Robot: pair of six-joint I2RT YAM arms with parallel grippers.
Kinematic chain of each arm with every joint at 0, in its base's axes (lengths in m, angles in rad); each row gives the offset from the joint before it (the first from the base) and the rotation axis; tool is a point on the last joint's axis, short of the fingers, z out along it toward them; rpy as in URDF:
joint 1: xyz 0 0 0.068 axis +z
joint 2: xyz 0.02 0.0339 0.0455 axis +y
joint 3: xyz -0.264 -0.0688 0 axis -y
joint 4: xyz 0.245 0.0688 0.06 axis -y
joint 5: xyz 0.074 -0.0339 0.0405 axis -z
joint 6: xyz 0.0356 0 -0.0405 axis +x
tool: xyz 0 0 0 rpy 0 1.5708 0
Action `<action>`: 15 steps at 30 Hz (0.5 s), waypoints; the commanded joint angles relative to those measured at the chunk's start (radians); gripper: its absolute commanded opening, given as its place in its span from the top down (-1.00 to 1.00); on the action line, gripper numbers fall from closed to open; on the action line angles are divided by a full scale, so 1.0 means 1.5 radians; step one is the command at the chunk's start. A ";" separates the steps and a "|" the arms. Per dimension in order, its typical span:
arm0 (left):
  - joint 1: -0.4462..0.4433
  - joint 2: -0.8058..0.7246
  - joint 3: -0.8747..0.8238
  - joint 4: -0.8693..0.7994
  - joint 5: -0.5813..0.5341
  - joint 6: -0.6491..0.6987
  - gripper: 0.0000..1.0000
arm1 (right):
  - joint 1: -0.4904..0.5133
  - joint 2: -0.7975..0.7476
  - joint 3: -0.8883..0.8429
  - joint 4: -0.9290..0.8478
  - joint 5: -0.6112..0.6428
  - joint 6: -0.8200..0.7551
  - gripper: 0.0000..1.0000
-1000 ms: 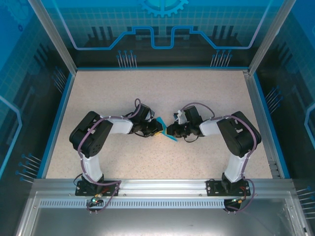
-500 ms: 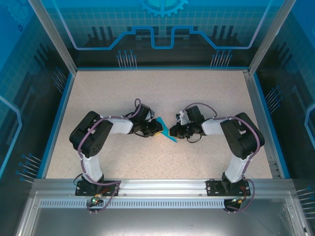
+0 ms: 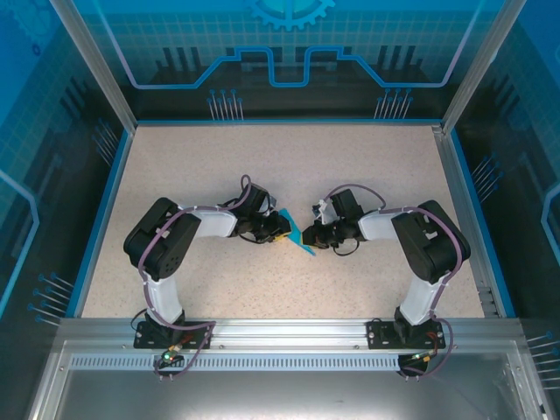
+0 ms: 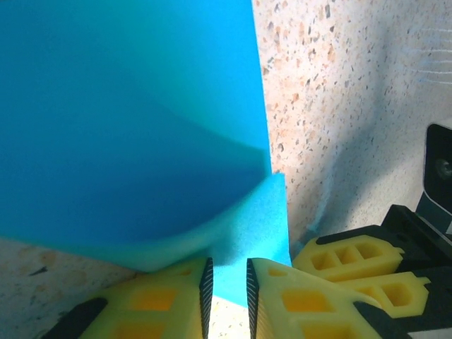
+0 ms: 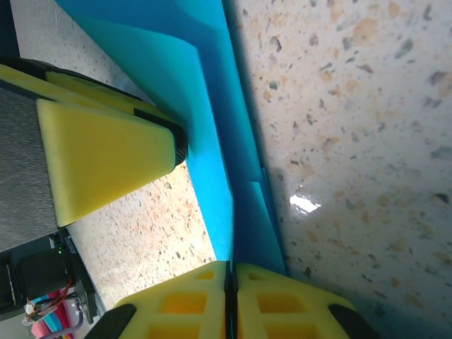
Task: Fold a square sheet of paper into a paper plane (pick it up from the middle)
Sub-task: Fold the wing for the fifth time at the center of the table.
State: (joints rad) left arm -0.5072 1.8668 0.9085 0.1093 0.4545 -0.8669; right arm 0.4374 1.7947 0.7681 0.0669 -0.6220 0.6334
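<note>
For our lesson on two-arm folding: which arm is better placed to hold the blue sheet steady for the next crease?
Right, probably: the right jaws are shut on the sheet, while the left jaws stand slightly apart around its corner.

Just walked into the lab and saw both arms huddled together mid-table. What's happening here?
The two arms meet at the middle of the table, working a teal paper sheet that is partly folded and curls up off the surface. The right gripper is shut on one edge of it. The left gripper has its jaws narrowly apart at another edge; whether they pinch it is unclear.
</note>
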 commanded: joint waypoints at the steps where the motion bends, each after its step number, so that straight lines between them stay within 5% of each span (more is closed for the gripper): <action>1: -0.005 -0.029 0.010 0.011 0.029 0.013 0.51 | -0.009 0.022 0.010 -0.044 -0.009 -0.013 0.80; 15: -0.027 -0.008 0.013 -0.015 0.012 0.017 0.50 | -0.002 0.027 0.023 -0.067 0.005 -0.018 0.78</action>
State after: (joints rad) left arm -0.5434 1.8450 0.9085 0.1276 0.4797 -0.8612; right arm 0.4377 1.8133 0.7933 0.0223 -0.6281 0.6250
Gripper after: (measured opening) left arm 0.254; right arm 0.106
